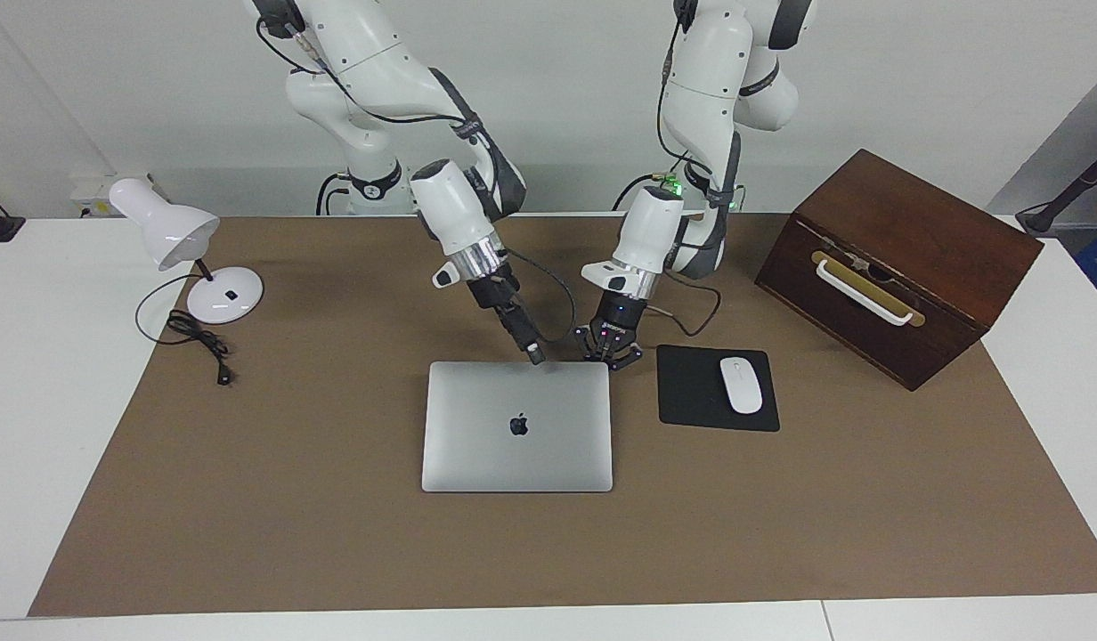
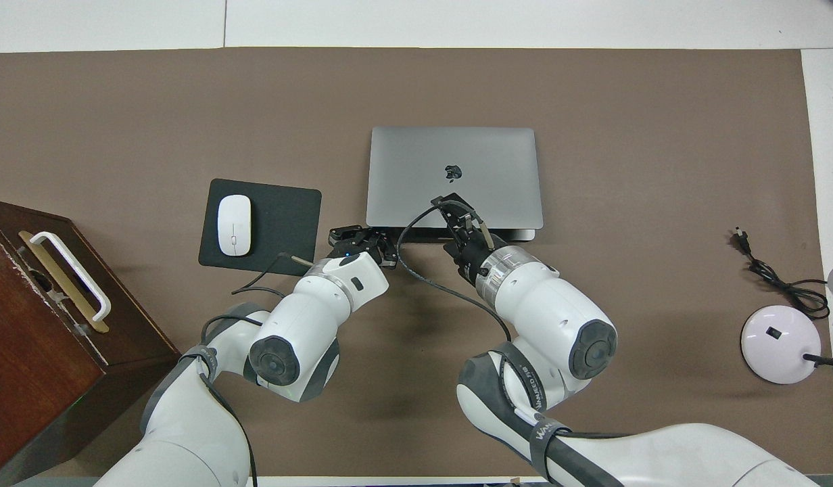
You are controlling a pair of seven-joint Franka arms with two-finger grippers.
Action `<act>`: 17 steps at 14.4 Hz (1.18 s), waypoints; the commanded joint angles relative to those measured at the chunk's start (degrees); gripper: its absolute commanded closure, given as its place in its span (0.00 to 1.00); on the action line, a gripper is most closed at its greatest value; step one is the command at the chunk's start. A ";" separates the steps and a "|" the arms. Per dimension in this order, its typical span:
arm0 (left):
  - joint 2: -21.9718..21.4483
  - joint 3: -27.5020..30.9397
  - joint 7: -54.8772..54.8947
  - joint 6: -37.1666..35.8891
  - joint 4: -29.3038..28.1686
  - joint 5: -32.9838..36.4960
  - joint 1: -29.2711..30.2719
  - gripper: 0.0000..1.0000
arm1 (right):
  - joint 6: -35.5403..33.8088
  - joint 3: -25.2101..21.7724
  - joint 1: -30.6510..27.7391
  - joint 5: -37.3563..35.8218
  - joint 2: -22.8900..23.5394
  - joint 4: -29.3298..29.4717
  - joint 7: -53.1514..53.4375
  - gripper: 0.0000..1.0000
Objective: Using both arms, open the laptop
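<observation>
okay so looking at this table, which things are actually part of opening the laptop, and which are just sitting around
Part of the job:
laptop, lid partly open
left gripper, shut, low at the laptop's corner nearest the mousepad
right gripper, at the laptop's edge nearest the robots

Just lying about:
mousepad
mouse on it
wooden box
desk lamp

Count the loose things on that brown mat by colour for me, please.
Silver: 1, the laptop.
Black: 1, the mousepad.
White: 2, the mouse and the desk lamp.
Dark brown: 1, the wooden box.
Total: 5.
</observation>
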 commanded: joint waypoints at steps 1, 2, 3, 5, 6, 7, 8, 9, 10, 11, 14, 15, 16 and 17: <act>1.72 -0.09 1.93 1.13 0.95 -0.68 0.32 1.00 | 1.10 0.39 -0.34 1.94 0.49 0.12 -2.02 0.00; 1.80 -0.09 2.72 1.13 0.95 -0.68 0.32 1.00 | 1.01 0.30 -0.34 1.94 0.58 0.30 -2.20 0.00; 1.80 -0.09 2.99 1.13 0.86 -0.68 0.32 1.00 | 0.75 0.21 -0.51 1.85 0.67 0.56 -2.37 0.00; 1.80 -0.09 2.90 1.13 0.95 -0.68 0.32 1.00 | 0.49 0.04 -0.78 1.85 0.76 1.44 -3.42 0.00; 1.80 -0.09 2.99 1.13 0.86 -0.68 0.32 1.00 | -0.30 -0.05 -0.95 1.85 1.02 2.22 -3.78 0.00; 1.80 -0.09 2.99 1.13 0.86 -0.68 0.32 1.00 | -0.83 -0.14 -1.04 1.94 1.54 3.02 -3.96 0.00; 1.98 -0.09 2.99 1.13 0.86 -0.68 0.32 1.00 | -0.92 -0.23 -1.04 1.85 2.07 3.81 -4.04 0.00; 2.07 -0.09 2.99 1.13 0.95 -0.68 0.32 1.00 | -0.92 -0.23 -1.04 1.85 2.86 4.60 -4.57 0.00; 2.16 -0.09 2.99 1.13 0.95 -0.68 0.32 1.00 | -0.92 -0.40 -1.04 1.85 3.39 5.21 -5.44 0.00; 2.16 -0.09 2.99 1.13 0.95 -0.68 0.32 1.00 | -0.92 -0.49 -1.13 1.85 3.83 5.57 -5.97 0.00; 2.16 -0.09 2.99 1.13 0.95 -0.68 0.32 1.00 | -1.01 -1.37 -1.13 1.85 4.10 6.10 -6.95 0.00; 2.16 -0.09 2.99 1.13 0.95 -0.68 0.23 1.00 | -1.01 -1.37 -1.13 1.85 4.10 6.19 -7.03 0.00; 2.16 -0.09 2.99 1.13 0.86 -0.68 0.32 1.00 | -1.10 -1.54 -1.13 1.85 4.10 6.36 -7.12 0.00; 2.24 -0.09 2.99 1.13 0.95 -0.68 0.32 1.00 | -1.10 -1.72 -1.13 1.85 4.44 7.15 -7.12 0.00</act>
